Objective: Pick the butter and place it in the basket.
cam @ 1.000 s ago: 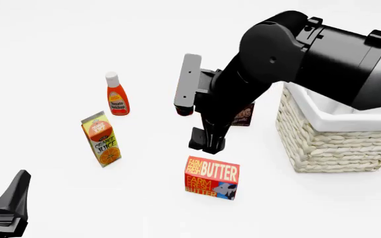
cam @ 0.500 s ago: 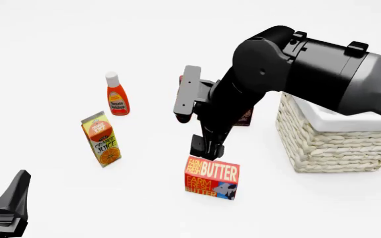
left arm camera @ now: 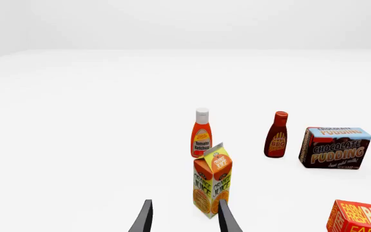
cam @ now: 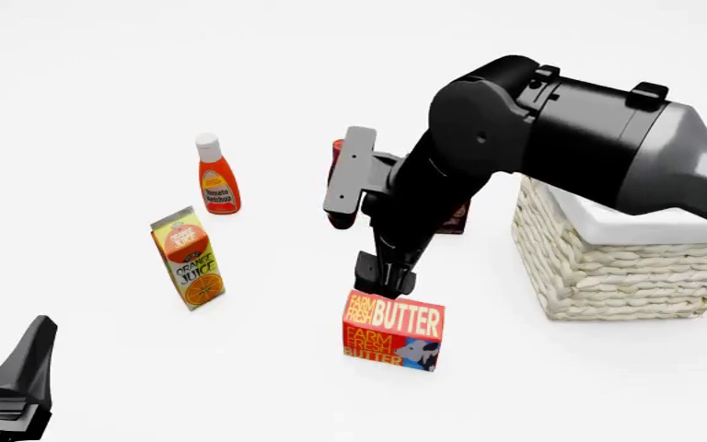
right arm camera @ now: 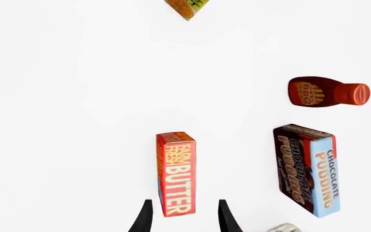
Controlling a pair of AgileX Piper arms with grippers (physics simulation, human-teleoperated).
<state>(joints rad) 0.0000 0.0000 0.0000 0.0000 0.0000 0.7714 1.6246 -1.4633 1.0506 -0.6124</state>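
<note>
White counter [cam: 96, 83] carried the butter [cam: 393, 330] beside the basket [cam: 618, 267]. My right jaws [right arm camera: 184, 216] stood open above its top edge. My left jaws [left arm camera: 184, 217] hung open, empty.

Butter [cam: 393, 329]: "FARM FRESH BUTTER"; brown box [left arm camera: 335, 148]: "CHOCOLATE PUDDING".

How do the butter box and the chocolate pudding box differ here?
The butter is red-orange with yellow and white lettering; the chocolate pudding box is dark brown with a light blue band. The butter sits below the open right gripper's fingertips; the pudding lies off to the side, untouched. The butter looks narrower. Both are rectangular boxes standing on the table.
</note>
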